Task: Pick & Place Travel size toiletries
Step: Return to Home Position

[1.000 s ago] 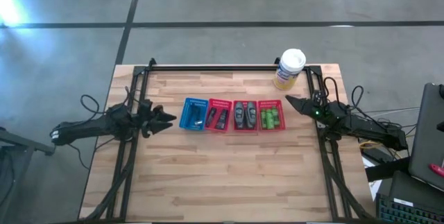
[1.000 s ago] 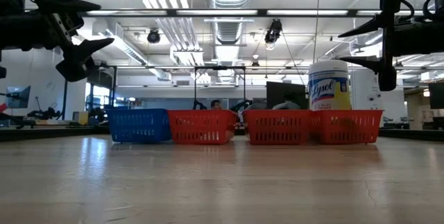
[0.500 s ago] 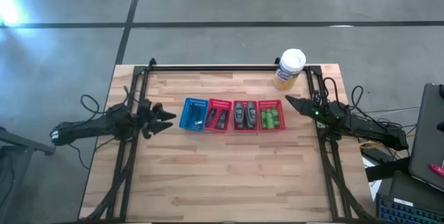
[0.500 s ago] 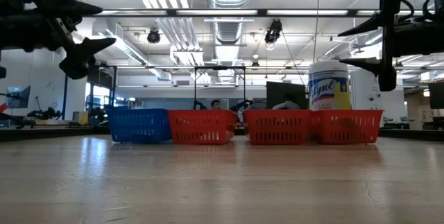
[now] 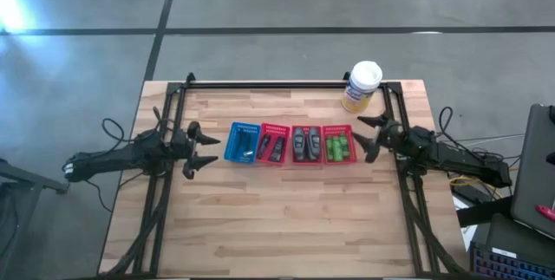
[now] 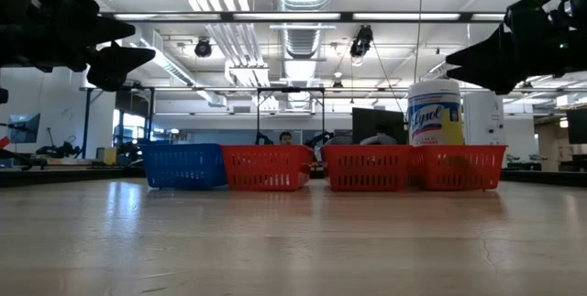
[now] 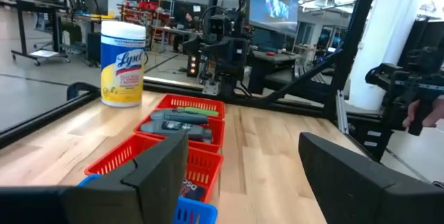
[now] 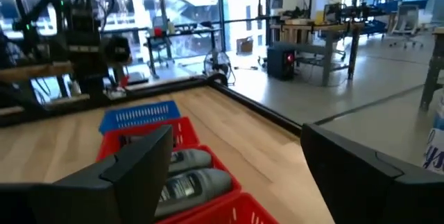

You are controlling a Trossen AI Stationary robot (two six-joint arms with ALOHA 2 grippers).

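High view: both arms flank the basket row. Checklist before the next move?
1. left gripper empty: ok, jaws apart, nothing between.
2. right gripper empty: ok, jaws apart, nothing between.
3. Both grippers above basket height: ok, per the low view.
4. No loose items on the table: ok, none visible. The green bottles lie in the rightmost red basket, and the grey pieces in the one beside it.
5. canister upright, apart from the right arm: ok.
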